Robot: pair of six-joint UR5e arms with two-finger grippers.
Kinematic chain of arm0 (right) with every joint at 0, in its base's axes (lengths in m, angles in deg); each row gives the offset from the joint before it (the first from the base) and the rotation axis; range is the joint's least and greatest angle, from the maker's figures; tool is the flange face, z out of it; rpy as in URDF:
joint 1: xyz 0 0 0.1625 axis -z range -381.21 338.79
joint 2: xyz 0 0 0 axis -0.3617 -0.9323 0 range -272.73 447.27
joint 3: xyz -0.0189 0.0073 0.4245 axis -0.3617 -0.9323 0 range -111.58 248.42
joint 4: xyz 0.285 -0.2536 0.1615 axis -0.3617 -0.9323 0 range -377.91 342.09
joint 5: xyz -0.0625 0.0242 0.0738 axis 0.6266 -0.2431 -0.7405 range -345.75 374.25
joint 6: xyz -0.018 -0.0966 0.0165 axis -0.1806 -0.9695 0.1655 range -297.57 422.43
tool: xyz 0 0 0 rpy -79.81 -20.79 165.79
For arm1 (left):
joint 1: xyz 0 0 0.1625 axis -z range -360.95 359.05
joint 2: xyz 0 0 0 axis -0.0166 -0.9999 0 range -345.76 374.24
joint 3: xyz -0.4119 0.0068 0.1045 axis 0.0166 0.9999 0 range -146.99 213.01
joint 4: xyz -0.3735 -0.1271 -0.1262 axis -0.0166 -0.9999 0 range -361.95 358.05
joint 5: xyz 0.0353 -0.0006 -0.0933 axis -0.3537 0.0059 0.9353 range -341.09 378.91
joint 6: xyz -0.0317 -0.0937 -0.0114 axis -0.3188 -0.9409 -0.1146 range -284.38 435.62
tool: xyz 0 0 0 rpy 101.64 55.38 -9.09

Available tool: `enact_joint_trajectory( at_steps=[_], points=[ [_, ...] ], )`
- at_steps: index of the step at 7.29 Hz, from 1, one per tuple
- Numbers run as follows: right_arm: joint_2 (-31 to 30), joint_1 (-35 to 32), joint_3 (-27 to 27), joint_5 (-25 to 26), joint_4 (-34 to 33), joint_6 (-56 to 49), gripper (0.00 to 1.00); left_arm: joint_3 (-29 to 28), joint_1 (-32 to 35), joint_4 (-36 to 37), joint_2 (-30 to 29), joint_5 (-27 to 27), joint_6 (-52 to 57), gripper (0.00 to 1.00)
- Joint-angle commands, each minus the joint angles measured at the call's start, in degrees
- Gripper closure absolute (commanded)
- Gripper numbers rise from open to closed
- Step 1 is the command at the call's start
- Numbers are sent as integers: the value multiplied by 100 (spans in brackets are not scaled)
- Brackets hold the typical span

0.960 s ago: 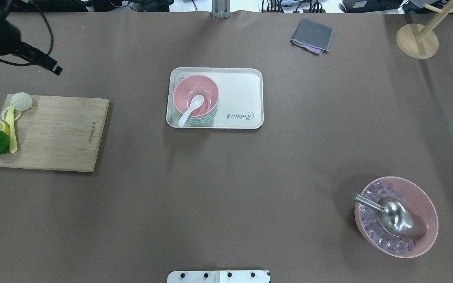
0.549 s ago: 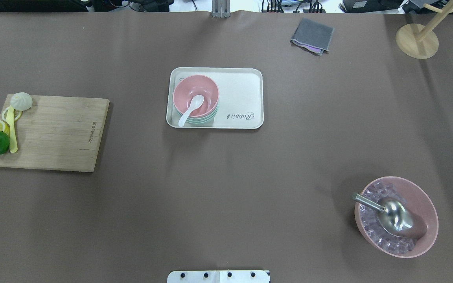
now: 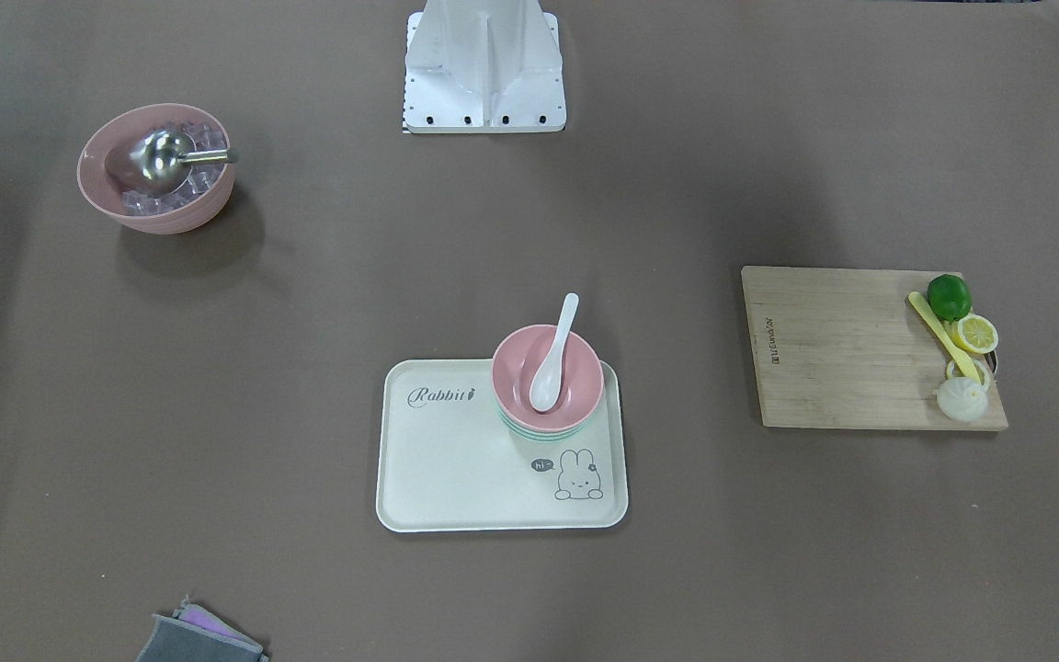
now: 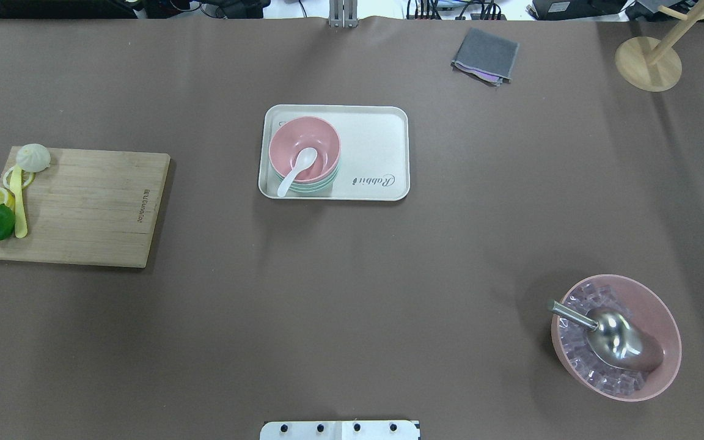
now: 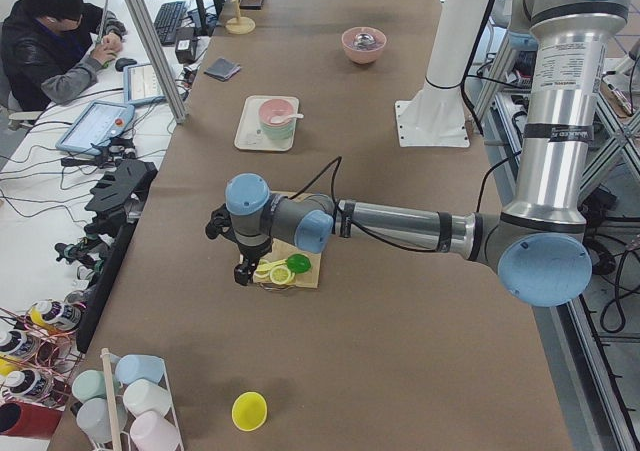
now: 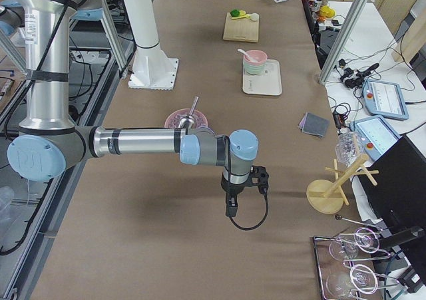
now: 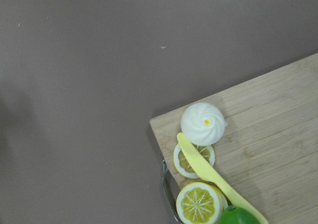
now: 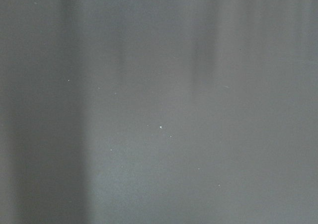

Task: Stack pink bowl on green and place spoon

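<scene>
The pink bowl (image 4: 304, 148) sits nested on the green bowl (image 4: 329, 181) at the left end of the white tray (image 4: 376, 146). The white spoon (image 4: 296, 170) lies in the pink bowl with its handle over the near rim. The stack also shows in the front-facing view (image 3: 575, 372). My left arm's wrist (image 5: 247, 196) hovers past the cutting board's far-left end. My right arm's wrist (image 6: 243, 144) hovers over bare table beyond the ice bowl. Neither gripper's fingers show clearly, so I cannot tell if they are open or shut.
A wooden cutting board (image 4: 89, 208) at the left holds a lime, lemon slices, a yellow knife and a bun (image 7: 202, 123). A large pink bowl of ice with a metal scoop (image 4: 616, 336) stands front right. A grey cloth (image 4: 485, 55) and a wooden stand (image 4: 648, 61) are at the back.
My left arm has withdrawn leftward out of the overhead view. The bowls, spoon and tray have not moved.
</scene>
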Motion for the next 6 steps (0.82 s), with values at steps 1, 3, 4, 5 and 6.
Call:
enact_joint_trajectory(
  at_steps=[1,3,4,5,6],
  points=[
    [-2,9,-4,0,29,0,0,-146,23,95,241,335,8,2],
    [-2,9,-13,9,38,0,0,-23,512,235,260,443,51,2],
    [-2,9,-13,9,38,0,0,55,637,436,251,443,69,2],
    [-11,9,-13,9,46,0,0,152,664,490,269,408,69,2],
    [-11,9,-13,18,46,0,0,153,647,491,286,382,78,2]
  ],
)
